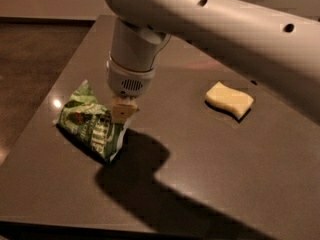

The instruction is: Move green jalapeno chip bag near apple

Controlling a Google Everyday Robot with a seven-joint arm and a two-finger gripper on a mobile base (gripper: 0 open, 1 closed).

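Note:
The green jalapeno chip bag (90,123) lies crumpled on the left part of the dark table (200,164), with white lettering showing. My gripper (123,111) comes straight down from the big white arm (210,24) and sits at the bag's right edge, touching it. The wrist and the bag hide how the gripper meets the foil. The apple is out of view.
A pale yellow wavy sponge (230,100) lies on the table to the right of the gripper. The arm's shadow (145,179) falls across the table's front. The table's left edge is close to the bag, and the floor (30,59) lies beyond it.

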